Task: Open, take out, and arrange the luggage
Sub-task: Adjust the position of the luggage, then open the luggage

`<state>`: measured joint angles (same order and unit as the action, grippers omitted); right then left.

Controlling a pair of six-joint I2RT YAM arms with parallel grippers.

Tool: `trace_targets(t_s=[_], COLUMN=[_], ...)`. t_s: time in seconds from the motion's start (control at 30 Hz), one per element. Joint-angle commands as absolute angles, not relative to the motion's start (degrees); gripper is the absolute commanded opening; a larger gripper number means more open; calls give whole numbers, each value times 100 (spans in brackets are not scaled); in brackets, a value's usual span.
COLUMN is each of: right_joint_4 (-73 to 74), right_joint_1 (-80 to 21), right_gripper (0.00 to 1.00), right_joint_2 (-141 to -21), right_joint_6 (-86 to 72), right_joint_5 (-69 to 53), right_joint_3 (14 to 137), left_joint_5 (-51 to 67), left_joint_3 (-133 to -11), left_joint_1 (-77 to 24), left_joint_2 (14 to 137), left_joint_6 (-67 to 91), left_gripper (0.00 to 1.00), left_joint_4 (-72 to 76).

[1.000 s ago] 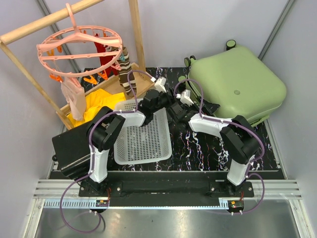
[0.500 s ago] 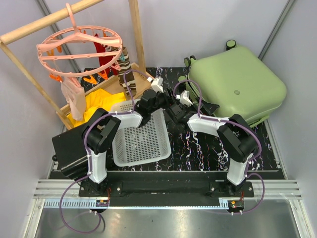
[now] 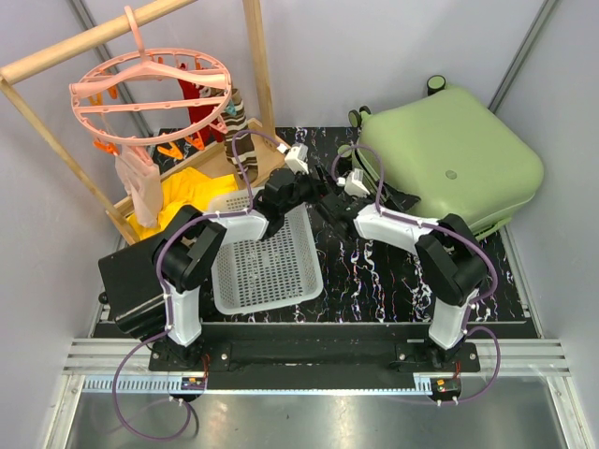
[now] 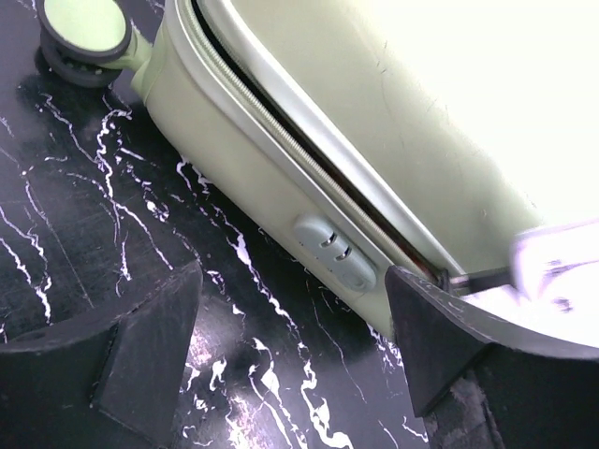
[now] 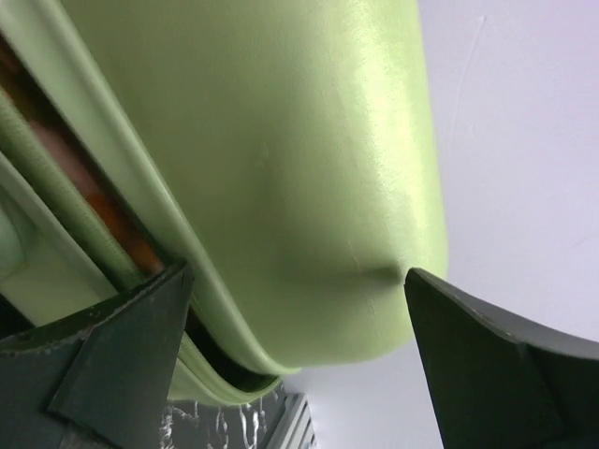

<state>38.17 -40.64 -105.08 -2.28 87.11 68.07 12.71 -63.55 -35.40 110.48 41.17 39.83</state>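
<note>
From overhead, the large light-green hard-shell suitcase (image 3: 449, 164) lies flat at the far right of the black white-veined marble tabletop (image 3: 374, 281), its small dark wheels pointing to the back wall. Both arms reach for its near-left corner. The left end effector (image 3: 324, 185) sits just off the corner. The right end effector (image 3: 398, 198) is right against the shell's edge. Left of them lies a white perforated plastic basket (image 3: 267, 262), and beside that a black boxy case (image 3: 131, 285). At the back left, a pink round plastic peg hanger (image 3: 150, 84) hangs from a wooden rack (image 3: 56, 61), with a yellow cloth (image 3: 187, 196) below.

Now the left wrist: the left end effector (image 4: 292, 279) is spread wide with nothing between its fingers, only marble and the suitcase's side beyond. A green-capped wheel (image 4: 84, 33) sits top left, the zip track runs along the seam, and a small oval bump (image 4: 335, 253) sticks out of the lower shell. There's something white and blurred at the right, and I can't tell what it is.

On the right wrist, the right end effector (image 5: 298, 276) is spread just as wide and clamps nothing. The green lid fills the view, parted from the lower shell by a dark gap (image 5: 103, 206) showing something orange-pink inside.
</note>
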Motion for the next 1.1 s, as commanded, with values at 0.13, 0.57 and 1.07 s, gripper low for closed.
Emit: trace_targets(t_s=[0.13, 0.57, 1.07], right_joint_4=[9290, 9369, 9413], right_joint_1=[-3639, -3375, -3550], right_gripper=[100, 100, 100], right_joint_2=[-11231, -9801, -9888], right_joint_6=[-4431, -4544, -4236], right_joint_5=[9765, 9669, 8465], right_joint_3=[8322, 8991, 10177], left_joint_5=[1591, 1292, 958], left_joint_3=[-6451, -6828, -7436], left_joint_1=[-3665, -3718, -3858], left_joint_2=[10565, 10608, 10521], left_joint_6=[4184, 3561, 2628], left_gripper=[84, 85, 86], left_joint_4=[4931, 3949, 2356])
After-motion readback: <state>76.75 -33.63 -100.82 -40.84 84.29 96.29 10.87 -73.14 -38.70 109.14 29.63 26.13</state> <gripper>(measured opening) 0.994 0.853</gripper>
